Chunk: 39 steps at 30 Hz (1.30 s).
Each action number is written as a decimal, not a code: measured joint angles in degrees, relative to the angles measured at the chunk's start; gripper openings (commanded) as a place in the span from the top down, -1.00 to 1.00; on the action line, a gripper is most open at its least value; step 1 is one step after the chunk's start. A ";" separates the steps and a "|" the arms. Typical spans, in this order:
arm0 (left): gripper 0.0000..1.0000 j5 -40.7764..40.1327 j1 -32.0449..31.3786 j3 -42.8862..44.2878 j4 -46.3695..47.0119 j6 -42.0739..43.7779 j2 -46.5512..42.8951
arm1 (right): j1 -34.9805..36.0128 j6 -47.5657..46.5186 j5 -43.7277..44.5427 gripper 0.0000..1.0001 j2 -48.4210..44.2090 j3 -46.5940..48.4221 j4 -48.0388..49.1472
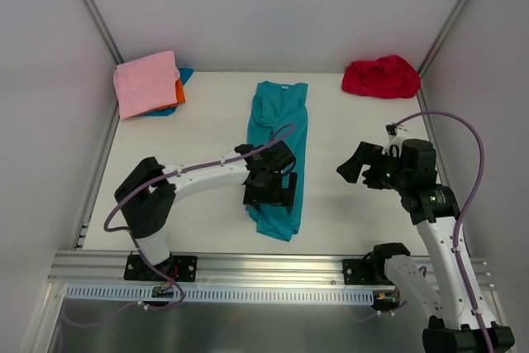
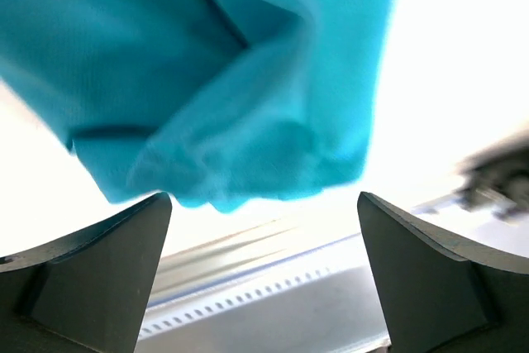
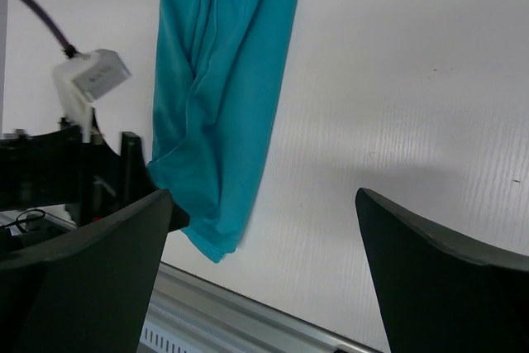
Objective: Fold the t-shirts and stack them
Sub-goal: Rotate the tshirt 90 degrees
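1. Teal t-shirt (image 1: 279, 150) lies on the white table (image 1: 207, 138) as a long narrow strip, already folded lengthwise, with its collar at the far end and its hem towards the arm bases.
2. The left gripper (image 1: 270, 197) hangs over the near end of the teal t-shirt with its jaws spread wide and nothing between them. Its wrist view shows the hem end rumpled and bunched just ahead of the fingertips.
3. The right gripper (image 3: 263, 196) hovers to the right of the teal t-shirt, apart from it, jaws likewise released and empty.
4. The step in hand looks like the crosswise fold, near end carried up to the collar.
5. To do it well, lower the left jaws onto the hem's left corner and pinch every layer, not only the top one, since the bunched cloth could split.
6. Bring the right gripper in to the hem's right corner, so both corners rise level.
7. Lift low, travel straight along the strip, and lay hem on collar with the edges matched before letting go.
8. The pink t-shirt (image 1: 147, 83), atop the orange one (image 1: 178, 92) and the blue one (image 1: 183, 76), sits far left of the teal t-shirt and is probably the stack to join.
9. The red t-shirt (image 1: 382, 77) lies crumpled far right of the teal t-shirt, not yet folded.
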 measured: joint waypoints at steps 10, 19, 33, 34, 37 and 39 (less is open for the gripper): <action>-0.97 -4.09 0.07 -7.02 1.18 -2.69 -32.26 | 0.17 2.78 -5.68 -0.99 1.49 -7.23 4.28; -0.97 -3.98 1.66 -28.96 9.62 0.70 -38.29 | 6.47 10.38 -10.08 -0.99 7.37 -24.92 14.97; -0.97 -3.34 3.06 -45.70 27.85 0.17 -38.14 | 17.16 19.93 -10.97 -0.99 9.94 -32.39 29.66; -0.97 -3.39 3.06 -45.86 28.68 0.13 -38.03 | 18.56 20.81 -10.97 -0.99 11.56 -32.44 31.78; -0.97 -3.58 3.06 -46.07 30.84 0.09 -37.35 | 22.75 23.10 -11.10 -0.99 15.89 -32.41 38.27; -0.98 -3.93 3.08 -46.27 31.87 0.04 -37.16 | 25.16 24.57 -11.10 -0.99 18.34 -32.30 42.01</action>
